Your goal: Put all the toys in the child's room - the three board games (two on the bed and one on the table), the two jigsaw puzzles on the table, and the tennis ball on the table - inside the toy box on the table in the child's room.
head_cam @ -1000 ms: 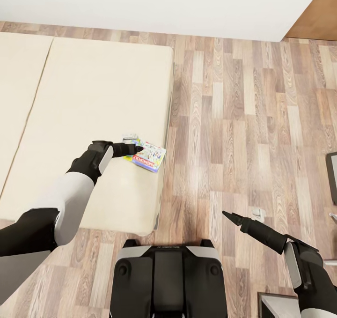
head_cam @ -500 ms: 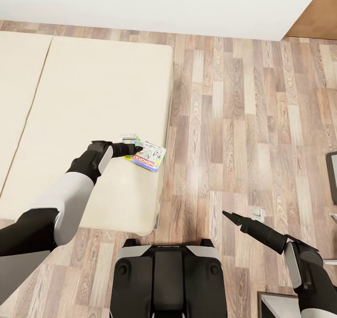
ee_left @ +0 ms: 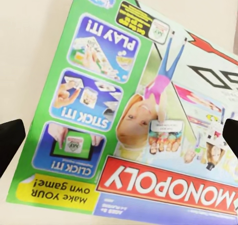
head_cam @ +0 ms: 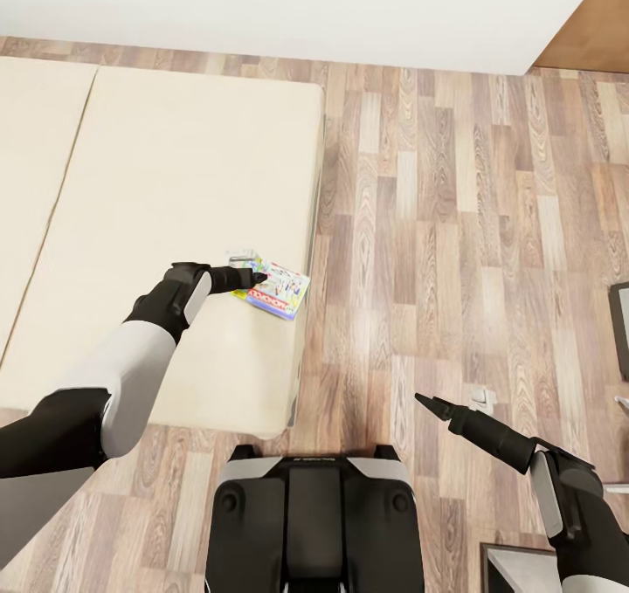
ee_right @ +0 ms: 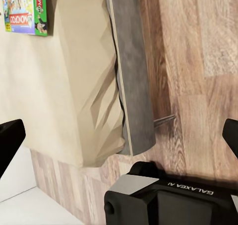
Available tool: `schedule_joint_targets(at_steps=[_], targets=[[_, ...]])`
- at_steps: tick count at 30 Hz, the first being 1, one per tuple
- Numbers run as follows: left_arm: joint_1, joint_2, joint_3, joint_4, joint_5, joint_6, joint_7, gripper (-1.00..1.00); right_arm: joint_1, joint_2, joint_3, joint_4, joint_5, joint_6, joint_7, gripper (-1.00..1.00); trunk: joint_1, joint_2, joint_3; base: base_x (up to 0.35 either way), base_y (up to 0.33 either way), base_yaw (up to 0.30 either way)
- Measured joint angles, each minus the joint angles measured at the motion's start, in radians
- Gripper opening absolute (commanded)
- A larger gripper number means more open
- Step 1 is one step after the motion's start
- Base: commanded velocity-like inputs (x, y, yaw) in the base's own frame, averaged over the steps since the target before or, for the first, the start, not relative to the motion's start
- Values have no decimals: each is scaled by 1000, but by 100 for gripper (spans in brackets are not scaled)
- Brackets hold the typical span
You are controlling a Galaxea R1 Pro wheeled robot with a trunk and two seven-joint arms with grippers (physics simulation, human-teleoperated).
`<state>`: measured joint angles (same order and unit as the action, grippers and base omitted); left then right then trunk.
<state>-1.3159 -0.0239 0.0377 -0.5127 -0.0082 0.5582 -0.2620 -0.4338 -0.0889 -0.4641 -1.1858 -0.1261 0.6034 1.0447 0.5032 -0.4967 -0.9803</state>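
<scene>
The left hand (head_cam: 259, 276) is hovering right over the white-green board game (head_cam: 278, 291), which is lying flat on the bed (head_cam: 175, 182) near its floor-side edge. Its fingers (ee_left: 10, 143) are standing spread wide at either side of the Monopoly box, though contact is hard to judge. The right hand (head_cam: 422, 400) is hanging over the wood floor (head_cam: 472, 226), fingers apart, gripping nothing.

Under the left gripper (head_cam: 254, 276), glossy printed card on the game box (ee_left: 148, 120). Beneath it, matt beige cloth on the mattress (head_cam: 175, 182). By the right gripper (head_cam: 428, 402), smooth wood-plank floor (head_cam: 454, 226); matt grey bed frame (ee_right: 130, 81).
</scene>
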Motion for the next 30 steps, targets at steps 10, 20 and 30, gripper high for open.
schedule_joint_targets(at_steps=[10,20,30], targets=[[-1,3,0,-13,-5,0,-1,100,0,0,0,0,1,-1,-1,100,-1,-1,-13,0,0,0],[-1,2,-2,-16,-12,0,0,100,0,0,0,0,1,-2,2,100,-1,-1,-15,0,0,0],[-1,7,0,-18,5,0,-1,100,0,0,0,0,0,-3,1,100,0,0,-15,0,0,0]])
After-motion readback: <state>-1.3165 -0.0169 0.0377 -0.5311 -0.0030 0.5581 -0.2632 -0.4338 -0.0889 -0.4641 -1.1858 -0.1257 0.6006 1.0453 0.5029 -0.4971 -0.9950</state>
